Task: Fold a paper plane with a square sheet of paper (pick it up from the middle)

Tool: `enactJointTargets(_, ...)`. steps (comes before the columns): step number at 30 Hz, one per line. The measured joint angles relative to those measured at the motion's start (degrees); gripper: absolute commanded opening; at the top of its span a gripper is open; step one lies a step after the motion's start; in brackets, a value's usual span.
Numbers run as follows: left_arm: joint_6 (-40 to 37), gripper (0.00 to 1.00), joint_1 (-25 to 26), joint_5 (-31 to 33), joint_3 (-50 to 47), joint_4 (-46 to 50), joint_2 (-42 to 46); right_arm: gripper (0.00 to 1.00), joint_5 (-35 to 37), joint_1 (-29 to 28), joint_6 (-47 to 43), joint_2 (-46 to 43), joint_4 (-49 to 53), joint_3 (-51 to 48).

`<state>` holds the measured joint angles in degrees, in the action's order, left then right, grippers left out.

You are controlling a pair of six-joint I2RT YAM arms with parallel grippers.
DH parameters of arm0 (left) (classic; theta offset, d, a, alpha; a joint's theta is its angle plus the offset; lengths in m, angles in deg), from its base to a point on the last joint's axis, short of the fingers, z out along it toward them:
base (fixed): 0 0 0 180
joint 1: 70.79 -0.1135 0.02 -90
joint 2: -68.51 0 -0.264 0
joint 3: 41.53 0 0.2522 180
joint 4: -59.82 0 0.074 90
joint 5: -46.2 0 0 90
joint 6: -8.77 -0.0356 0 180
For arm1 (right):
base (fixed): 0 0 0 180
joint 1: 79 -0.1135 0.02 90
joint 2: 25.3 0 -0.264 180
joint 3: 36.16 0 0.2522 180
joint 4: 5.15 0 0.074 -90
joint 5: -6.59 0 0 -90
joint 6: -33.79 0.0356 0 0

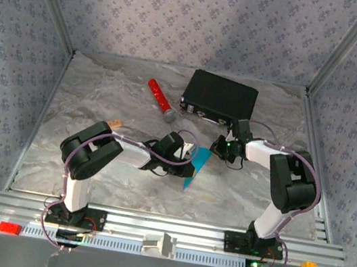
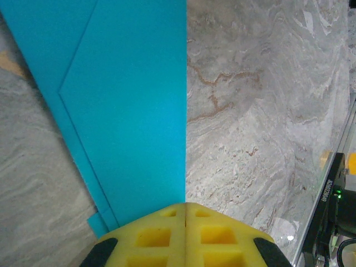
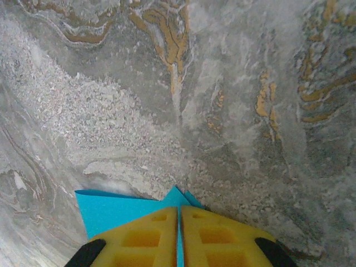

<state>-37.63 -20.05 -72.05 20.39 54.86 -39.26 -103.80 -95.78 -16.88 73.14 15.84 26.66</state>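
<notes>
Top: 2 arms, 1 paper [image 1: 198,161], 1 red cylinder [image 1: 159,99], 1 black case [image 1: 220,96]. Paper is mid-worktop [image 1: 103,93], between left hand [image 1: 185,164] and right hand [image 1: 218,147]. Cylinder and case sit further back. Surface is grey marble-look. Three walls [image 1: 184,18] in pale floral print, alu rail [image 1: 169,228] along the near edge.

Left wrist: left hand [image 2: 185,208] has its pads pressed together, clamped on the paper's [image 2: 128,111] near end. Diagonal fold lines visible.

Right wrist: right hand [image 3: 179,210] is slightly open, with a thin blue edge in the gap. A paper [image 3: 111,214] corner sticks out to the left, over tan-veined worktop [image 3: 167,83].
</notes>
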Motion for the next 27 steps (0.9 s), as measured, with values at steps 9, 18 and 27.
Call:
enactJointTargets(9, 0.0, 0.0, 0.0, -0.2, 0.0, 0.0, 0.0, 0.15, 0.6, 0.7, -1.3, -4.7, 0.8, 0.7)
enactJointTargets(18, 0.0, 0.0, 0.0, -0.2, 0.0, 0.0, 0.1, 0.13, -5.5, -4.5, -0.8, -3.7, -5.1, -1.2)
enactJointTargets(27, 0.5, 0.0, 0.0, -0.2, 0.0, 0.0, 0.1, 0.14, -7.8, -1.1, 0.0, 1.0, -9.2, -3.8)
